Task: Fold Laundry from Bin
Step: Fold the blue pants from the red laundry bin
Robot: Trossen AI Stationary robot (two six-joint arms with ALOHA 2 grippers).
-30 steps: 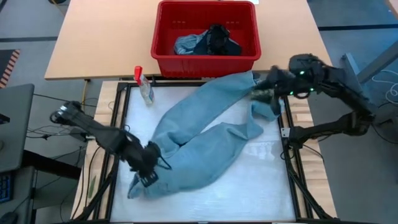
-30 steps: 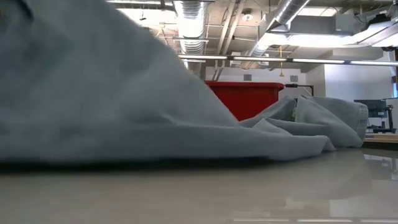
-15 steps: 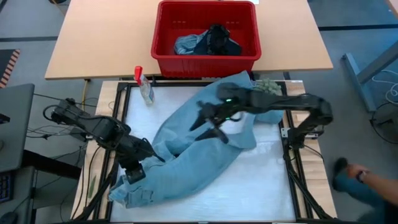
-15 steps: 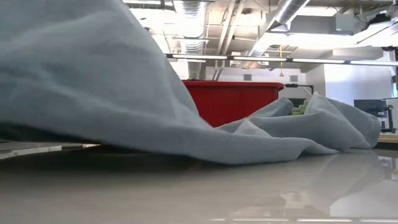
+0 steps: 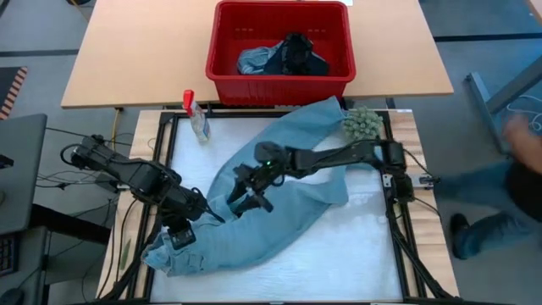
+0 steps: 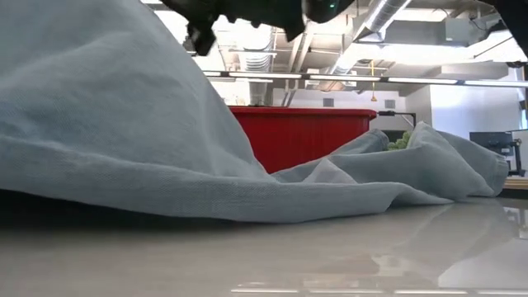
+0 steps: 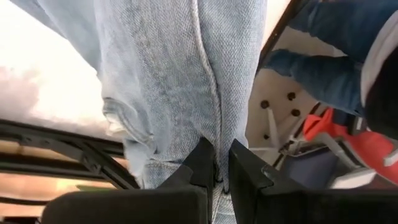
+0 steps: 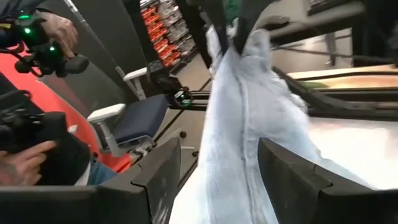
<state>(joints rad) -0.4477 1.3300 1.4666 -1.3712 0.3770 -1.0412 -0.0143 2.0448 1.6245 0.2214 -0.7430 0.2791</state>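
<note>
The left gripper (image 5: 182,230) pinches the denim garment (image 5: 279,182) at its near-left end, while the right gripper (image 5: 246,193), fingers spread, hangs over its middle.

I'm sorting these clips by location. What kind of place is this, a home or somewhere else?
Probably a lab or workshop, not a home: exposed ceiling ducts and strip lights overhead, and a framed robot table beside a plain wooden bench.

two dark jointed arms, black blocky pincer fingers (image 8: 155,180) (green indicator light), trailing cables
</note>
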